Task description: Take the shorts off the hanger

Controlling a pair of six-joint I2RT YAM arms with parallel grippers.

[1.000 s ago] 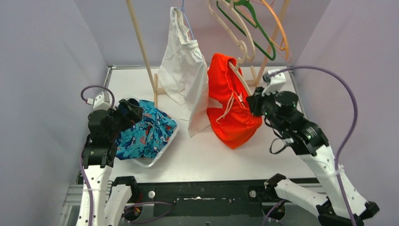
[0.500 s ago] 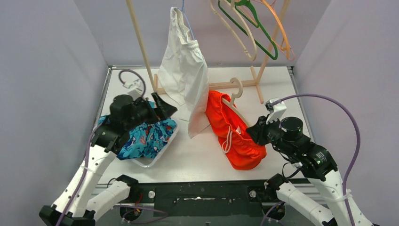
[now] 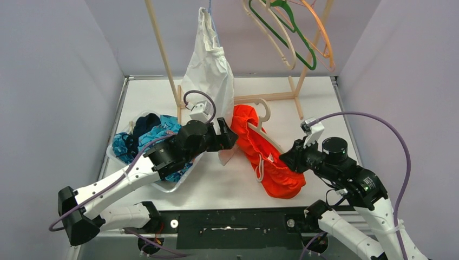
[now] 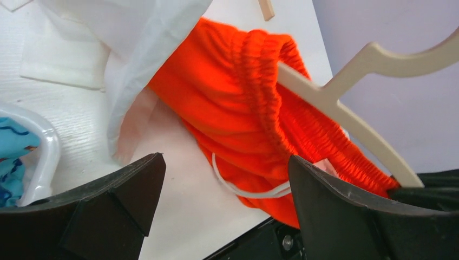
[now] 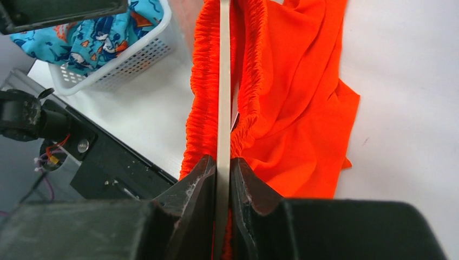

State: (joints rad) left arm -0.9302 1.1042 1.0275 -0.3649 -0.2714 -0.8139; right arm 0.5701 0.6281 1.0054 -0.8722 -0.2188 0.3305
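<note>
The right hand (image 5: 223,162) pinches one arm of the beige hanger (image 5: 223,81), anchoring it. The left hand (image 4: 224,168), spread wide beside that hanger, faces the orange shorts (image 4: 227,108), seemingly ready to strip them off.

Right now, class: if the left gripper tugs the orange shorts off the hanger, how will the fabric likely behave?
Probably floppy: the orange shorts hang in folds from the hanger. Their gathered waistband looks stretchy, so it may snag the hanger before slipping free.
</note>
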